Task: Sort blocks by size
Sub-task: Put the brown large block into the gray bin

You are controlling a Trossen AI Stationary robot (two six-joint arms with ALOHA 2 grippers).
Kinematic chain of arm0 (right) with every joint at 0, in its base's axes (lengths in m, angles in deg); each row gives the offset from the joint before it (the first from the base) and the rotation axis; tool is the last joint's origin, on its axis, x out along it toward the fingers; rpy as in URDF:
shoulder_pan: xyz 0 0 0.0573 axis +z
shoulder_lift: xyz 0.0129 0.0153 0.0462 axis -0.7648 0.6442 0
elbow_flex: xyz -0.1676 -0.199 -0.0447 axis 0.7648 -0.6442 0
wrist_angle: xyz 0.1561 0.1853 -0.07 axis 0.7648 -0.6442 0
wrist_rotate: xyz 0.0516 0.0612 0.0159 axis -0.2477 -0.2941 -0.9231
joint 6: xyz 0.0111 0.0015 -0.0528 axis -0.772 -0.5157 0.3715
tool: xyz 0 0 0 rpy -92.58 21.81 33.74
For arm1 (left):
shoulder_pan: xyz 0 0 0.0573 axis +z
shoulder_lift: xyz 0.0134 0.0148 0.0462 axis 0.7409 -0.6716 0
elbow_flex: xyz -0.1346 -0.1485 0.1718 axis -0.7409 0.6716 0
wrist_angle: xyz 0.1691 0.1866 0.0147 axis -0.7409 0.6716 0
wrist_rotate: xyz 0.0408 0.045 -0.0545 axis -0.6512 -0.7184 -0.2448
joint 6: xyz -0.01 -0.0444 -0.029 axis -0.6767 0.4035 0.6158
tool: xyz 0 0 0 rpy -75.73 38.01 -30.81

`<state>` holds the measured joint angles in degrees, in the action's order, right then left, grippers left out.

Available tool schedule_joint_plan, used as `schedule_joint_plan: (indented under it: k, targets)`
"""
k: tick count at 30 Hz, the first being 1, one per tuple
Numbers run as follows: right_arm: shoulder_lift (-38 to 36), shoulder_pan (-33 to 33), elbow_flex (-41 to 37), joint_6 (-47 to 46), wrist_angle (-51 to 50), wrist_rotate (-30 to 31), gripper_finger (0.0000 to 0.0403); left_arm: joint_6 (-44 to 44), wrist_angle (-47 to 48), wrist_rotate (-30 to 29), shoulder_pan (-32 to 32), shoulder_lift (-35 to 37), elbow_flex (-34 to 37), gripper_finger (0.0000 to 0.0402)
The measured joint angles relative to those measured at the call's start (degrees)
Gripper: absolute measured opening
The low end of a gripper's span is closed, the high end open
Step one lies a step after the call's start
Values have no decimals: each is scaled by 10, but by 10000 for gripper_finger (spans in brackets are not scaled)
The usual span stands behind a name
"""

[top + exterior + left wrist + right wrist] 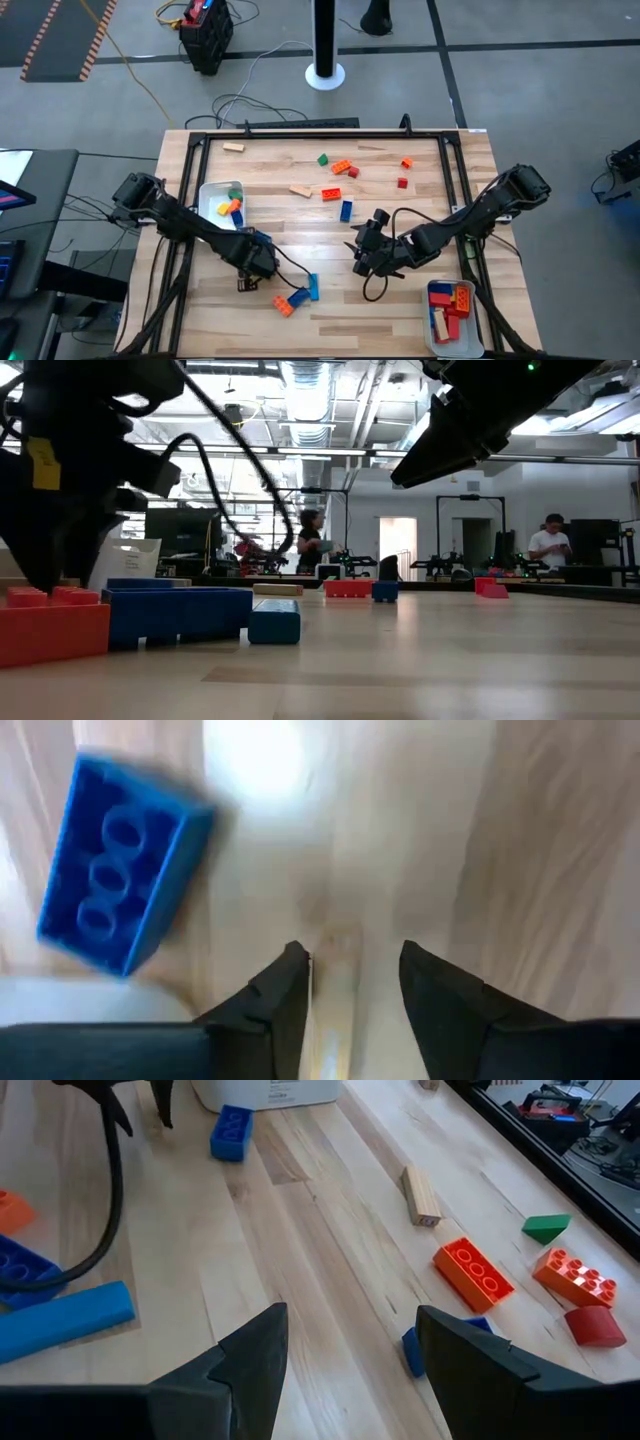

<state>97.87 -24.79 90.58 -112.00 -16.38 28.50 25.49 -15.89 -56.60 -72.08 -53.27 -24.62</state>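
Note:
My left gripper [247, 280] points straight down close over the table near its front left, fingers apart. A pale tan wood block [333, 1005] lies on the table between the fingers [285, 1005]. A blue brick [120, 860] lies beside it, hollow side up. An orange block [283, 304] and two blue blocks [306, 291] lie just to the right. My right gripper [350, 1370] hovers open over the table's middle [365, 255] with nothing between its fingers. More blocks, among them red-orange [473, 1272], tan [421, 1195] and green [545, 1228], are scattered beyond it. My left gripper straddles the tan block from above. One finger [290, 990] stands right at the block's long side [318, 1000], and I cannot tell whether it touches. The other finger [440, 1005] is clear of it. The block lies flat on the table.
A white tray [208, 190] at the left holds yellow, blue, orange and green blocks. A second white tray [432, 335] at the front right holds red, blue and orange blocks. A black frame [300, 130] rims the table. People stand in the room behind [553, 545].

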Motion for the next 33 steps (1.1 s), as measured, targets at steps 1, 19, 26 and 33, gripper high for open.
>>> schedule_joint_plan:
  k: [1,19,26,33]
  targets:
    - [0,0,0,1,1,0,248,0,-3,0,0,0,0,139]
    - [0,0,0,5,2,0,248,-47,-3,-37,0,0,-7,44]
    - [-22,11,0,6,-45,1,248,-92,-58,-181,1,7,-52,46]
    - [-23,2,-40,23,4,1,248,-221,-284,-282,12,24,-57,49]
